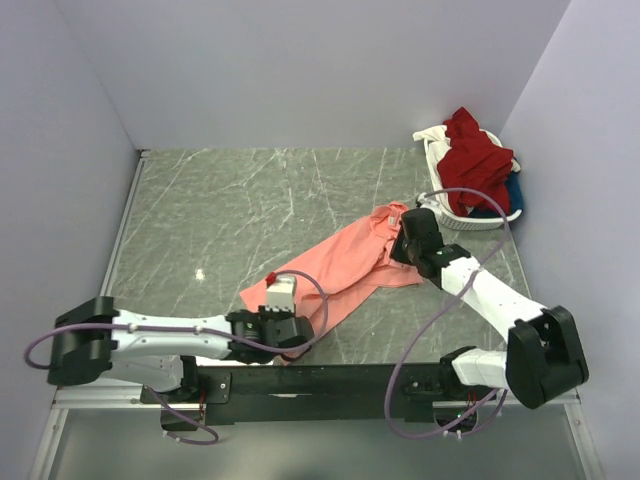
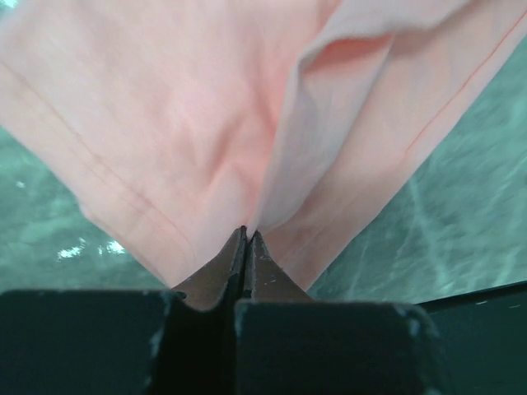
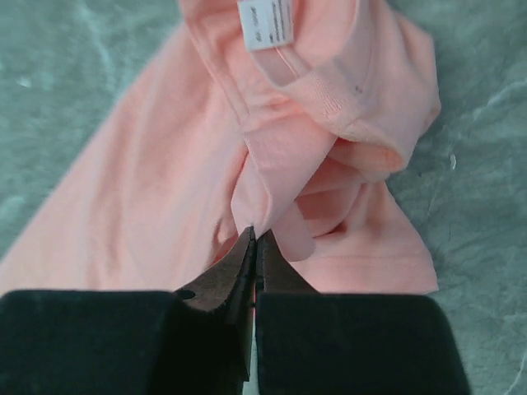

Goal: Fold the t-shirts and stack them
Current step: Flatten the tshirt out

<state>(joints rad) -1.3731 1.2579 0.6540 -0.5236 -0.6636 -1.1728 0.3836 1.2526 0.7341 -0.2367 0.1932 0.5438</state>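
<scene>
A salmon-pink, soft cotton short-sleeved t-shirt (image 1: pixel 340 262) lies rumpled in a long diagonal across the grey-green marbled worktop (image 1: pixel 230 200), running from near the front edge on the left up toward the right. Each arm has one end of it. The left pincer (image 2: pixel 247 239) is fully closed on a fold of cloth close to the stitched hem. The right pincer (image 3: pixel 254 239) is likewise clamped tight on a pleat just below the ribbed collar, where the small white neck label (image 3: pixel 268 20) shows. Holding the two opposite ends makes sense as a way to pull the garment taut and lay it flat, since it is bunched and twisted along its length and cannot be folded neatly as it lies. The fabric between the grips is slack and rests on the worktop. At the far right corner a white slatted plastic basket (image 1: pixel 450 215) holds the other shirts waiting their turn: a dark red one (image 1: pixel 475 155) heaped on top, a white one (image 1: pixel 432 133) draped over the back rim and a blue one (image 1: pixel 512 190) peeking out beside it. Nothing is folded or stacked yet, so the task looks to be at its beginning.
</scene>
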